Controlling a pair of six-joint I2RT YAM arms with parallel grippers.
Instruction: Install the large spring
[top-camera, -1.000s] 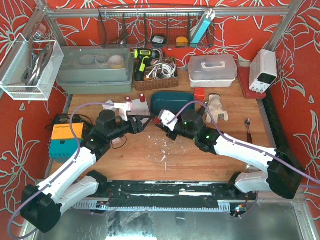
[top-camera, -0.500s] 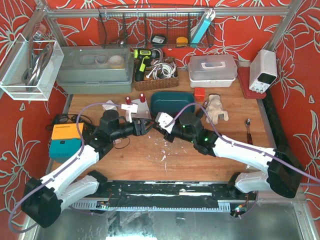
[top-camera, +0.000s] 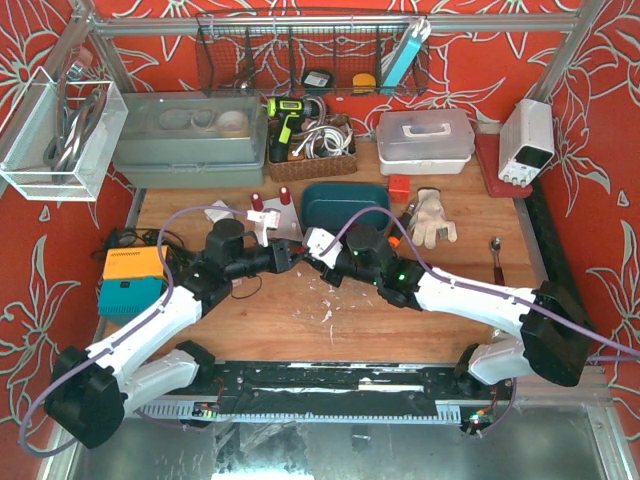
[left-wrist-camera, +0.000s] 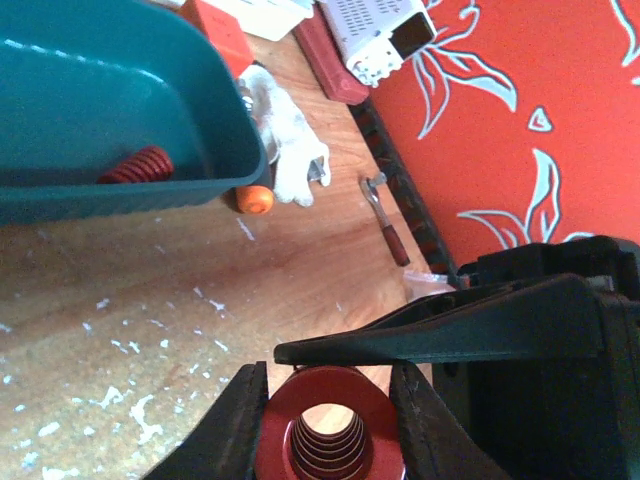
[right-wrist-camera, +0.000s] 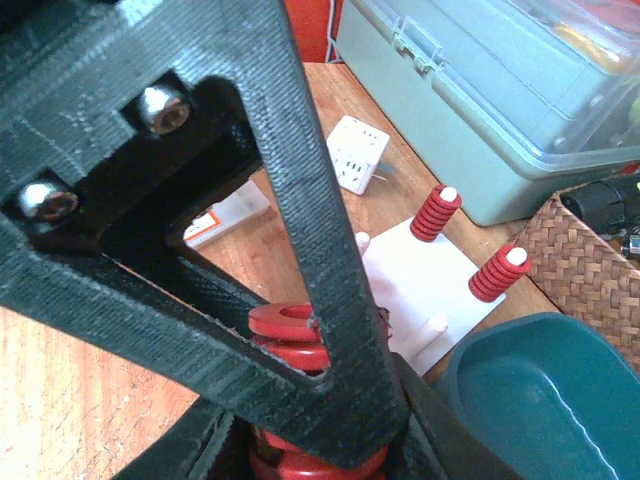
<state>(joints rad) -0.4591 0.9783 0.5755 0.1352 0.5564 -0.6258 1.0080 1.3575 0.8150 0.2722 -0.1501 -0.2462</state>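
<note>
Large spring (left-wrist-camera: 330, 440) hangs mid-carry above the table's middle, pinched in the left claw (left-wrist-camera: 330, 400), the right claw (top-camera: 312, 250) close by, its grip unclear; next, I judge, comes lowering it squarely over the bare peg (right-wrist-camera: 435, 322) on the white base (right-wrist-camera: 420, 270).

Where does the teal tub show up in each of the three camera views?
Top external: teal tub mid-table, just beyond the left tool.
Left wrist: tub upper left, a loose spring inside.
Right wrist: tub bottom right corner, partly cut off.
Shared landmark: the large red spring in the left tool, low centre in both wrist views; hard to see from above.
</note>
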